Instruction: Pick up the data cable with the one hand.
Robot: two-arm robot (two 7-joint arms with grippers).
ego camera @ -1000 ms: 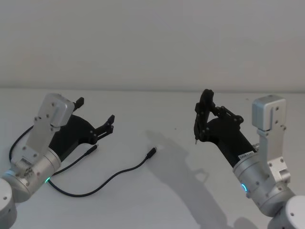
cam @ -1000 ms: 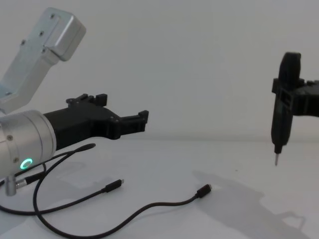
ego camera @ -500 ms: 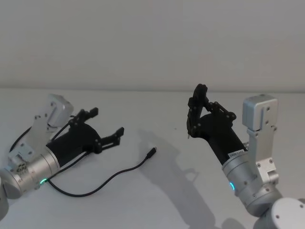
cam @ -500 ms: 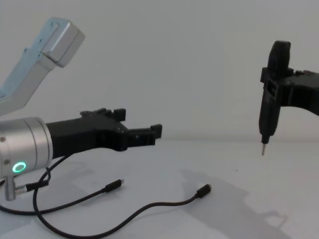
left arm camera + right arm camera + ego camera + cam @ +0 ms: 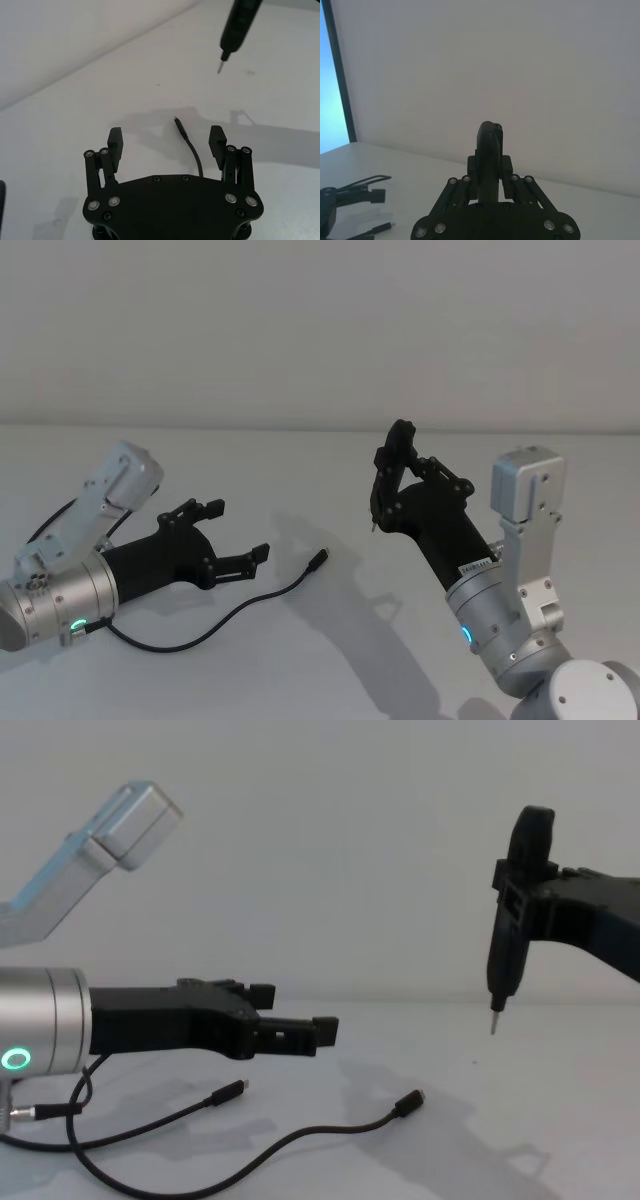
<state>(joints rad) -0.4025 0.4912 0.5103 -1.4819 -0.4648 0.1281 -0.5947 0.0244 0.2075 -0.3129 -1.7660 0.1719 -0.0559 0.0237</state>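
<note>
The left pincer (image 5: 238,530) hovers wide open and empty just above the data cable (image 5: 340,1127), which lies curled on the surface (image 5: 300,460). The right pincer (image 5: 380,502) hangs well apart, fingers closed around a black screwdriver.

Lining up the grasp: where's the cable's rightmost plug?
Head view: that plug of the data cable lies on the table, centre-left, just beyond the open left gripper.

The head camera looks down on the table (image 5: 200,695) from up high, and the chest camera looks across it from low down — both see the data cable (image 5: 317,560). The wrist cameras sit close behind the left gripper (image 5: 167,136) and the right gripper (image 5: 490,150).
</note>
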